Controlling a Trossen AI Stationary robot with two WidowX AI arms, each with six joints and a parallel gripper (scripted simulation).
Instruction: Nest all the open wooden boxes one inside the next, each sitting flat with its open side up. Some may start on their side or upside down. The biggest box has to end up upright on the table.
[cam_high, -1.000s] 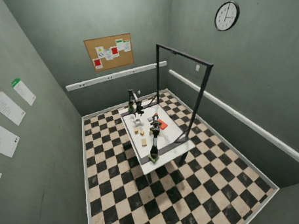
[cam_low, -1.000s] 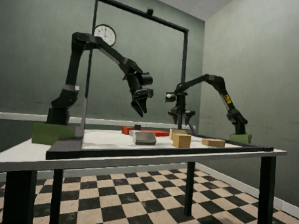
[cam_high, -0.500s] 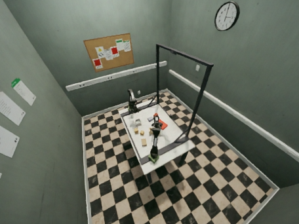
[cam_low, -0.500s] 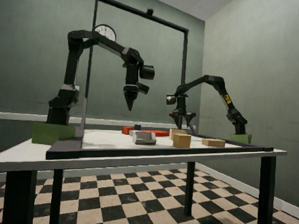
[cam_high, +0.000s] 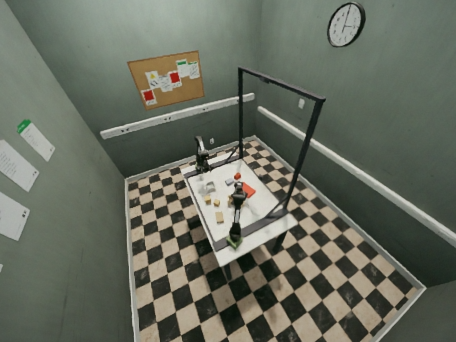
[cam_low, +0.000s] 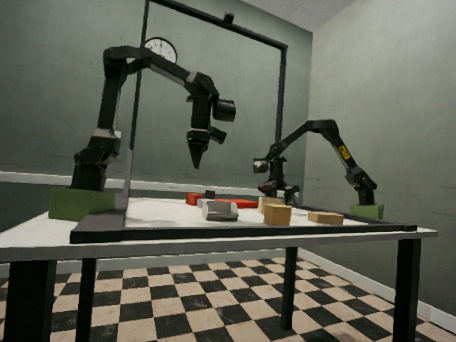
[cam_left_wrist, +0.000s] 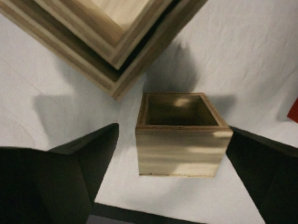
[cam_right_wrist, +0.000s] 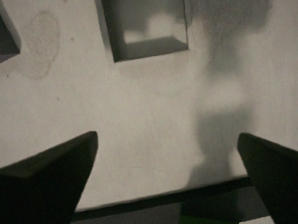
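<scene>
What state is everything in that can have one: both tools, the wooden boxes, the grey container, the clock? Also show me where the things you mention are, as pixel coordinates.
Left tool (cam_high: 238, 203) (cam_low: 278, 192) (cam_left_wrist: 175, 128): open
Right tool (cam_high: 204, 170) (cam_low: 196, 165) (cam_right_wrist: 168, 135): open
Larger wooden boxes (cam_high: 230, 201) (cam_low: 264, 204) (cam_left_wrist: 116, 86): nested, open side up
Small wooden box (cam_left_wrist: 180, 152): not nested, between the left tool's fingers, ungripped
Grey container (cam_high: 210, 187) (cam_low: 220, 211) (cam_right_wrist: 150, 47): uncovered
Clock (cam_high: 346, 25) (cam_low: 161, 49): showing about three
</scene>
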